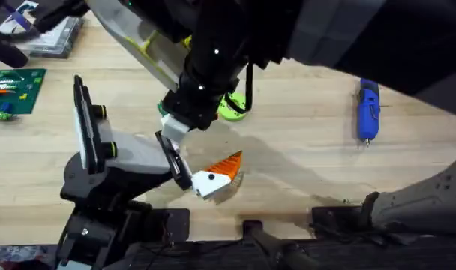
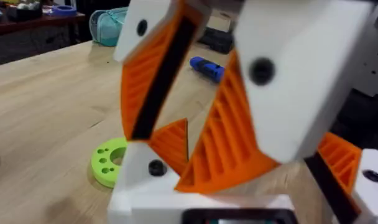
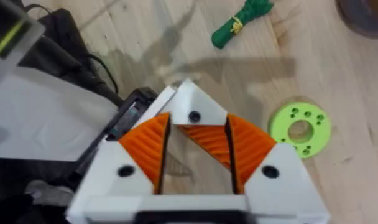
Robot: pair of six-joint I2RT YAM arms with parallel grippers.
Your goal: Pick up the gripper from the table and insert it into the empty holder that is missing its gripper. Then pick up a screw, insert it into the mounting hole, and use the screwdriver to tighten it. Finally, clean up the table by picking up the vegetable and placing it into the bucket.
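My right gripper (image 3: 196, 124) is opening around the gripper (image 3: 194, 106), a white wedge with an orange ribbed face and a dark hole. In the overhead view the gripper (image 1: 209, 182) lies at the end of the holder (image 1: 173, 161), a black bar on the white-and-black left arm (image 1: 130, 154). I cannot tell whether it is seated. In the left wrist view the gripper (image 2: 153, 171) sits between the right arm's big fingers (image 2: 270, 93), and the left gripper (image 2: 254, 134) stands open. The blue screwdriver (image 1: 368, 111) lies far right. The green vegetable (image 3: 242, 22) lies beyond the holder (image 3: 134, 111). The screw is out of view; what is likely the bucket's edge shows at the top right of the right wrist view.
A lime-green ring (image 1: 232, 105) lies just behind the work spot. A green board (image 1: 14, 90) and a clear box (image 1: 52, 34) sit far left. A black upright bar with yellow-green knobs (image 1: 82, 112) stands at the left. Bare wood stretches toward the screwdriver (image 2: 207, 67).
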